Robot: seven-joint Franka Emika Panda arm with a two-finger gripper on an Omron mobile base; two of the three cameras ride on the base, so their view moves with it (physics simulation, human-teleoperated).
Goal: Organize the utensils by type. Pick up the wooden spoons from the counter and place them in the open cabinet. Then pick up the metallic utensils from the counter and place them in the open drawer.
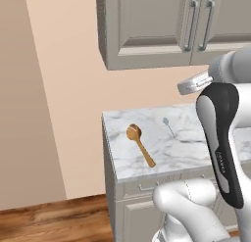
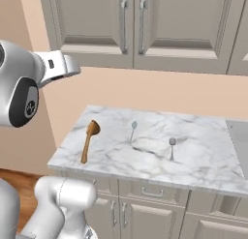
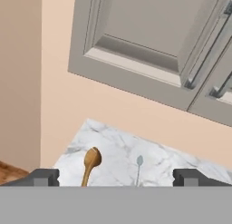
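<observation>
Wall cabinets [image 2: 135, 30]: grey-beige, panelled doors with vertical bar handles, mounted above the counter; the doors in view are closed.

Counter [image 2: 203, 160]: white marble with grey veining, over grey-beige fronts with bar handles; its left end stands free, with a bare peach wall behind.

Arm [image 1: 223, 138]: white with dark joints, raised high over the counter's near edge.

Gripper [image 3: 116, 177]: held well above the counter, facing wall and cabinets; the two dark fingertips [image 3: 43, 177] stand wide apart at the bottom of the hand view, nothing between them.

Wooden spoon [image 2: 89, 139]: orange-brown, round bowl toward the wall, handle toward the front edge, lying flat near the counter's left end.

Teal spoon [image 2: 132, 130]: slim, pale, just right of the wooden spoon, apart from it.

Grey spoon [image 2: 172, 147]: slim, silver-grey, further right, near mid-counter.
</observation>
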